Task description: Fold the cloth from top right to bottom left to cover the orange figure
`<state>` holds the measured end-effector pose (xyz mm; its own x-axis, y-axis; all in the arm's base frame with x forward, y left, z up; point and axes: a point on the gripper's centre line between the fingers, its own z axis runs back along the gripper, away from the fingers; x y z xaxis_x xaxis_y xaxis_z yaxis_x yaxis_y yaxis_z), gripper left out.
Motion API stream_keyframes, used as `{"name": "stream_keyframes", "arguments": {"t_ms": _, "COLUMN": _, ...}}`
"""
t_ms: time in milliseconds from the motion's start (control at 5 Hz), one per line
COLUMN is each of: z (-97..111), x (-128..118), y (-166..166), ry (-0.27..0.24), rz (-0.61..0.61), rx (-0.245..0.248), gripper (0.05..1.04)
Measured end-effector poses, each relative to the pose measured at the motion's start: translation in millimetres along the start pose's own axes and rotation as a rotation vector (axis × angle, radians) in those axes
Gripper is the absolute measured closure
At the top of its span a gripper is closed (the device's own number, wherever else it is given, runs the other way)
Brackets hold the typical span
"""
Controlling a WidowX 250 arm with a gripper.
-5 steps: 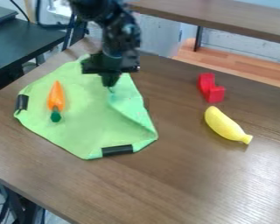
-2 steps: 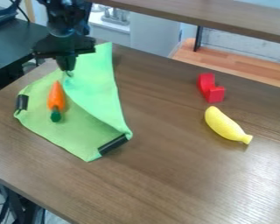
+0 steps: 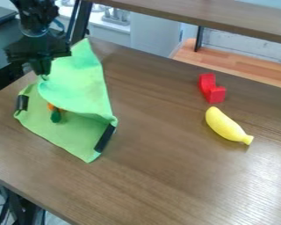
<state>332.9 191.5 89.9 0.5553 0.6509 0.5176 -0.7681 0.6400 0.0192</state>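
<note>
Most of the orange carrot (image 3: 51, 107) has gone under the green cloth (image 3: 78, 88), its flap drawn left by the gripper (image 3: 43, 74) | cover seems nearly made, green top (image 3: 55, 116) exposed | jaws closed, pinching cloth's edge | carrot at left, long axis near-far, top pointing near

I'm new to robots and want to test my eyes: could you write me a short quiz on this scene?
1. True or false: the yellow toy banana lies on the brown tabletop.
2. Which is partly covered by the green fabric cloth? A) red L-shaped block; B) orange toy carrot.
3. What is the black two-finger gripper holding?

Key: 1. true; 2. B; 3. the cloth.
</note>
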Motion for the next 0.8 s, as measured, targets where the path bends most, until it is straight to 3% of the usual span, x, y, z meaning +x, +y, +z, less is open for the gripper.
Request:
{"name": "stream_keyframes", "arguments": {"t_ms": 200, "z": -0.1, "x": 2.4, "y": 12.1, "ry": 0.012, "rz": 0.008, "rx": 0.037, "gripper": 1.02}}
{"name": "stream_keyframes", "arguments": {"t_ms": 400, "z": -3.6, "x": 7.8, "y": 21.7, "ry": -0.002, "rz": -0.002, "rx": 0.113, "gripper": 0.886}}
{"name": "stream_keyframes", "arguments": {"t_ms": 600, "z": -6.0, "x": 10.6, "y": 19.9, "ry": 0.004, "rz": -0.045, "rx": 0.16, "gripper": 0.642}}
{"name": "stream_keyframes", "arguments": {"t_ms": 800, "z": 0.4, "x": 14.6, "y": 18.3, "ry": 0.026, "rz": -0.057, "rx": 0.188, "gripper": 0.338}}
